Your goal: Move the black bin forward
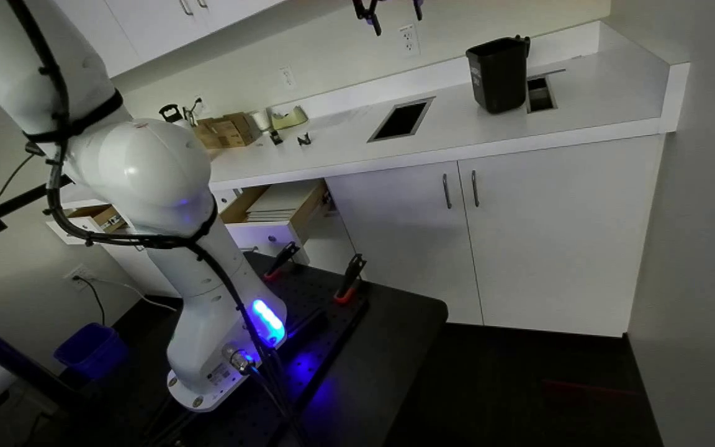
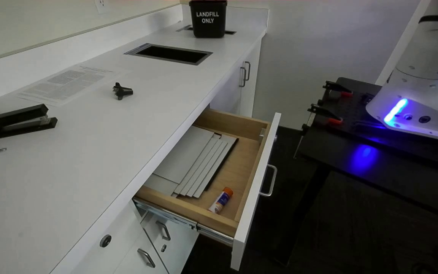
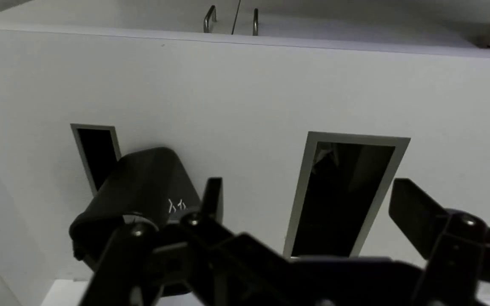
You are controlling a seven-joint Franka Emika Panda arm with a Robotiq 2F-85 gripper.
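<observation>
A black bin (image 1: 499, 77) lettered "LANDFILL ONLY" is standing upright on a white counter (image 1: 618, 93), lower than the gripper (image 3: 309, 195) and to its right in an exterior view. The gripper's two fingers (image 3: 415, 212) are standing wide apart, released, and from where I am watching they are hanging above the countertop, apart from the bin. In the wrist view the bin is showing to the left of the gripper, partly hidden behind one finger.

Just beside the bin, on the side away from the gripper, a small framed opening (image 3: 97, 153) is showing in the countertop; in the wrist view a large framed opening (image 3: 340, 199) is appearing between the fingers. In an exterior view, lower than the gripper and well to its left, a staple remover (image 1: 304, 140) and cardboard boxes (image 1: 227, 131) are resting on the counter.

Well below the gripper's level, a drawer (image 2: 243, 160) is jutting out, with thin panels (image 2: 184, 158) and a glue stick (image 2: 222, 199) lying inside. The robot arm (image 1: 140, 161) is standing on a black table (image 1: 395, 316), lower than the gripper, a blue light (image 1: 269, 320) glowing near its foot.
</observation>
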